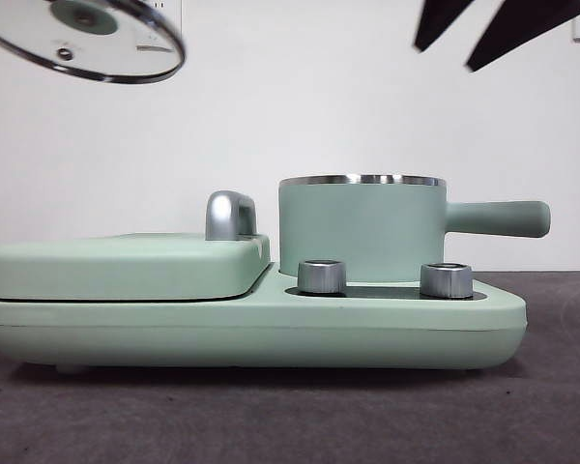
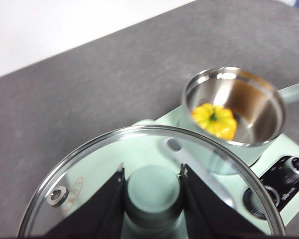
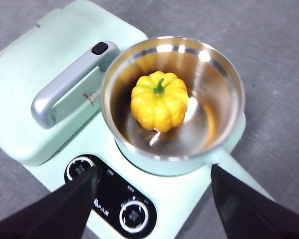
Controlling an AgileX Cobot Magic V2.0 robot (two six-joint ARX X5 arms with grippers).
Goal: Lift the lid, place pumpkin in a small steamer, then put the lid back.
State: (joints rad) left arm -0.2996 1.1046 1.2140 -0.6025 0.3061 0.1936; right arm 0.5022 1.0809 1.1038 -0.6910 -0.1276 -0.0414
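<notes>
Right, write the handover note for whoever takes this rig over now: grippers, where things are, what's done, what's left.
Left gripper: jaws shut on the knob of the lid, holding it in the air, high and off to the side of the pot.
Right gripper: jaws open, holding nothing, hovering above the pot.
Pumpkin: sitting upright on the bottom of the pot, stem up.
Pot: uncovered, standing on the cooker base behind the two silver knobs.
Done: lid lifted, pumpkin placed.
Left: bring the lid over the pot, set it on the rim, let go.
</notes>
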